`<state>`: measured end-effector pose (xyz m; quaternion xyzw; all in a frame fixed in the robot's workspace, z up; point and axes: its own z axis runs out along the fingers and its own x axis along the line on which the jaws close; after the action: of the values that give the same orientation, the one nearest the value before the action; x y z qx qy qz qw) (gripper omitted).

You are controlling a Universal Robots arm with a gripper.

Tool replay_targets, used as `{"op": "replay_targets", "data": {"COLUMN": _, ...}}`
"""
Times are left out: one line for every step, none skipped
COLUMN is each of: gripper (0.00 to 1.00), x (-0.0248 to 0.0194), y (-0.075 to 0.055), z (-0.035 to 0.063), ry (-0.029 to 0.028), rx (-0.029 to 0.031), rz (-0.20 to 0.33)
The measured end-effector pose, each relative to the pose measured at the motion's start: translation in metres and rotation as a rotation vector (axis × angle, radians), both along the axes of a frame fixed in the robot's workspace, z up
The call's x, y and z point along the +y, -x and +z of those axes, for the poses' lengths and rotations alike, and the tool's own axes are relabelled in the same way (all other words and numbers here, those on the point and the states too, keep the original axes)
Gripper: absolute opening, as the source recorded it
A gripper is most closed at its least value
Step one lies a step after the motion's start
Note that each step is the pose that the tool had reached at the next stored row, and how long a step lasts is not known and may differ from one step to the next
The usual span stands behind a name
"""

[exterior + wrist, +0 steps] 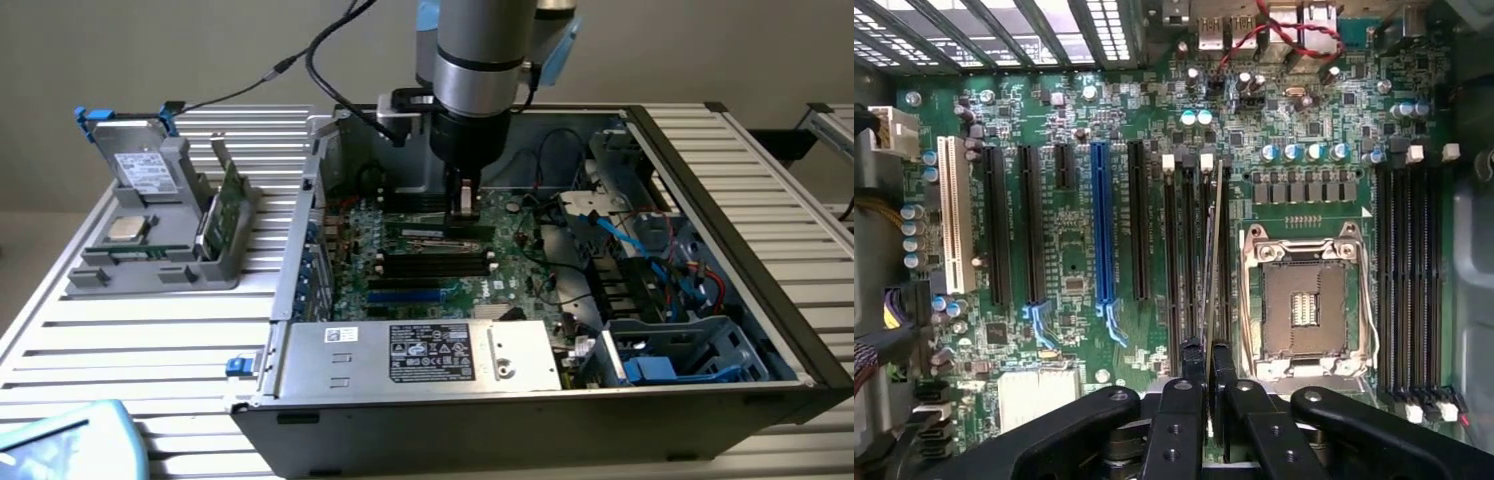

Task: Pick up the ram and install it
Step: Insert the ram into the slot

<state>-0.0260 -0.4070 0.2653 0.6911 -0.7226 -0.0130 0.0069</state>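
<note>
My gripper (1206,368) is shut on the ram (1212,260), a thin green stick seen edge-on that runs along the black memory slots (1184,270) beside the empty processor socket (1306,305). Whether its lower edge sits in a slot or hangs just above one I cannot tell. In the exterior view the gripper (465,203) reaches straight down into the open computer case (747,260), low over the green motherboard (441,270). A second green stick (227,205) stands upright in the grey holder (147,270) at the exterior view's left.
The holder also carries a grey drive with a white label (144,172) and a small silver processor chip (127,228). Inside the case are a labelled metal power supply (420,352), a blue drive cage (674,355), loose cables (621,225) and more memory slots (1409,280).
</note>
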Motion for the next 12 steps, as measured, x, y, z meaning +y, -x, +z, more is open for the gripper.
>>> {"op": "replay_targets", "data": {"gripper": 0.14, "x": 0.0000, "y": 0.000, "z": -0.0002, "ry": 0.0149, "rx": -0.0003, "rz": 0.000}}
{"op": "replay_targets", "data": {"gripper": 0.14, "x": 0.0000, "y": 0.000, "z": -0.0004, "ry": 0.0305, "rx": -0.0003, "rz": 0.000}}
{"op": "replay_targets", "data": {"gripper": 0.14, "x": 0.0002, "y": 0.000, "z": -0.0008, "ry": 0.0423, "rx": -0.0006, "rz": 0.000}}
{"op": "replay_targets", "data": {"gripper": 0.14, "x": 0.0004, "y": 0.000, "z": -0.0017, "ry": 0.0480, "rx": -0.0007, "rz": 0.000}}
{"op": "replay_targets", "data": {"gripper": 0.14, "x": 0.0006, "y": 0.000, "z": -0.0025, "ry": 0.0488, "rx": -0.0012, "rz": 0.000}}
{"op": "replay_targets", "data": {"gripper": 0.14, "x": 0.0008, "y": 0.000, "z": -0.0033, "ry": 0.0490, "rx": -0.0021, "rz": 0.000}}
{"op": "replay_targets", "data": {"gripper": 0.14, "x": 0.0010, "y": 0.000, "z": -0.0049, "ry": 0.0490, "rx": -0.0029, "rz": 0.000}}
{"op": "replay_targets", "data": {"gripper": 0.14, "x": 0.0016, "y": 0.000, "z": -0.0065, "ry": 0.0489, "rx": -0.0039, "rz": 0.000}}
{"op": "replay_targets", "data": {"gripper": 0.14, "x": 0.0022, "y": 0.000, "z": -0.0080, "ry": 0.0496, "rx": -0.0045, "rz": 0.002}}
{"op": "replay_targets", "data": {"gripper": 0.14, "x": 0.0027, "y": 0.000, "z": -0.0092, "ry": 0.0506, "rx": -0.0046, "rz": 0.005}}
{"op": "replay_targets", "data": {"gripper": 0.14, "x": 0.0033, "y": 0.000, "z": -0.0101, "ry": 0.0514, "rx": -0.0046, "rz": 0.009}}
{"op": "replay_targets", "data": {"gripper": 0.14, "x": 0.0038, "y": 0.000, "z": -0.0109, "ry": 0.0526, "rx": -0.0048, "rz": 0.013}}
